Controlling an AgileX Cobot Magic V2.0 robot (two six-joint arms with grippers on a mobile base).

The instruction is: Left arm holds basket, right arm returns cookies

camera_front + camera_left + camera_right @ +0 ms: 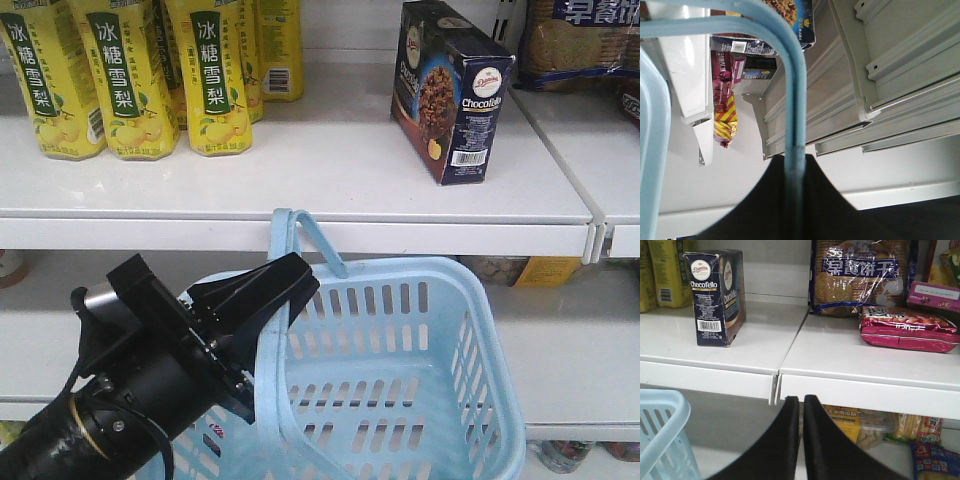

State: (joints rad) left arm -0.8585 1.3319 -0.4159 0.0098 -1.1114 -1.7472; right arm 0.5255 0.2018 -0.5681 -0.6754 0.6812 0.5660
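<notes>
The cookies (450, 95), a dark navy "Chocofello" carton, stand upright on the white upper shelf (330, 165), touching neither gripper. Below the shelf hangs the light blue basket (400, 370), and nothing shows inside it. My left gripper (285, 285) is shut on one of its hoop handles. In the left wrist view the handle (792, 90) runs straight between the black jaws of my left gripper (795, 159). My right gripper (801, 399) is shut and holds nothing, below the shelf's front edge and to the right of the cookies (715, 297). A basket corner (660, 430) shows at lower left.
Yellow drink bottles (130, 80) stand on the shelf left of the carton. A large cracker bag (860, 275) and a pink snack pack (907, 327) lie on the adjoining shelf section to the right. A seam (776, 385) splits the sections. Packaged goods (855, 422) take up part of the lower shelf.
</notes>
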